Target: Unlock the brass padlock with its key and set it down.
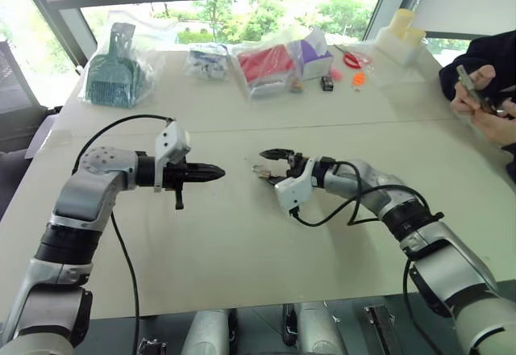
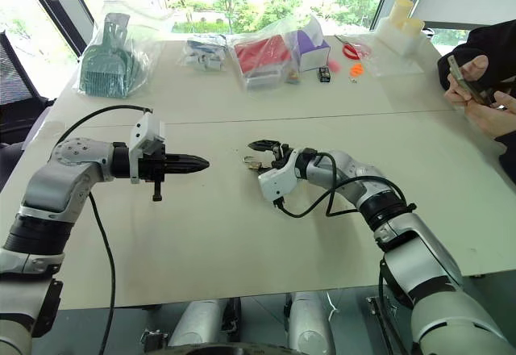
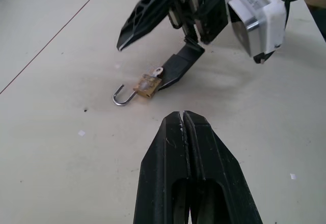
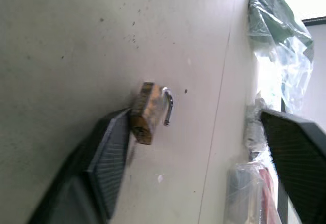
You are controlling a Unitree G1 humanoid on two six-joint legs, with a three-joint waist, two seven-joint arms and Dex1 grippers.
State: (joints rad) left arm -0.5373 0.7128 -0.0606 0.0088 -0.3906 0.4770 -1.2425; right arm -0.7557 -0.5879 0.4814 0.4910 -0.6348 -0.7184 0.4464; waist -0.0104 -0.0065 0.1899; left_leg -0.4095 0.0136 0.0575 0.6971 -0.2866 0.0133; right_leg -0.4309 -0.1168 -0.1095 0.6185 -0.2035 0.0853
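Note:
The brass padlock [image 3: 146, 85] lies on the pale table [image 1: 242, 242] with its thin silvery shackle [image 3: 122, 98] swung open. The key [image 3: 157, 71] sticks out of the padlock's body as a small silvery head. My right gripper [image 1: 270, 167] stands open just over the table. One of its black fingers [image 4: 109, 158] rests against the padlock and the other finger [image 4: 295, 152] is well apart from it. My left gripper [image 1: 214, 173] is shut with nothing in it, pointing at the padlock from a short way off. Its tips [image 3: 182, 117] stop short of the lock.
Along the table's far edge lie a bagged green brush set [image 1: 117, 68], a bag with red contents [image 1: 266, 63], red scissors [image 1: 352, 59] and small dark and orange trinkets [image 1: 358, 79]. A person's hands [image 1: 476, 89] hold something at the far right.

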